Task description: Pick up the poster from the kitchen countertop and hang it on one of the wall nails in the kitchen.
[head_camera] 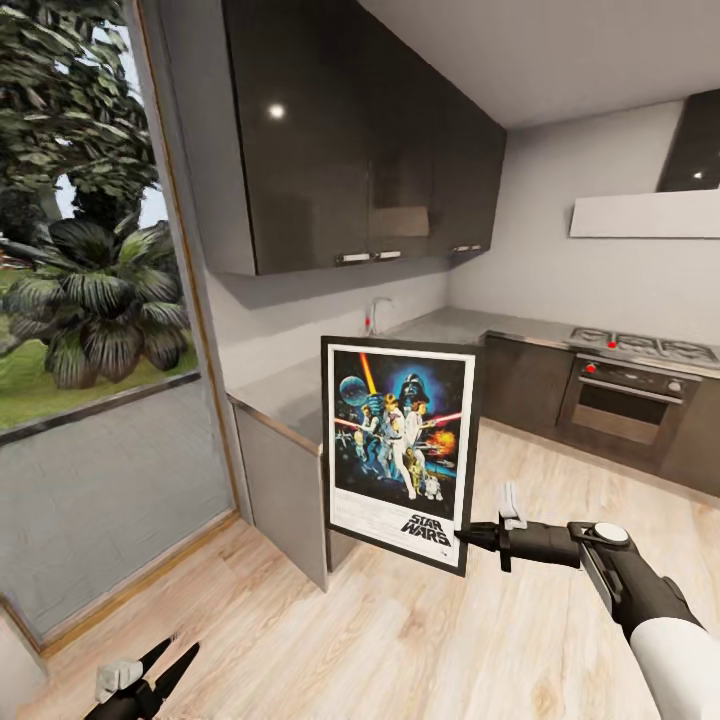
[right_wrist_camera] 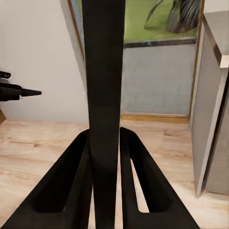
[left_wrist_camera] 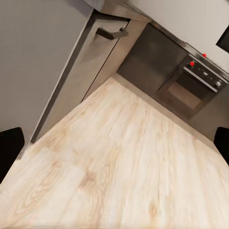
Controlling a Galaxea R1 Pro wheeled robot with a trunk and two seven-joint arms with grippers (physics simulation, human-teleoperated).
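Right gripper had its fingers pinched on the poster's lower right corner, holding it upright mid-frame, clear of the tabletop, presumably ready for a wall nail, while the left gripper hung spread and empty at lower left.

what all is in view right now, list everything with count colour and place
poster: one, black frame, white border, dark blue artwork, held upright in the air in front of the counter's end
countertop: one, grey, L-shaped along the walls
tap: one, chrome, at the back of the countertop
wall cabinets: a row, dark glossy grey, above the countertop
oven: one, dark with red knobs, under the hob
hob: one, grey, on the right stretch of worktop
floor: light wood
window: one, large, with plants outside
right hand: black, shut on the poster's lower right edge
left hand: black, open, low over the floor
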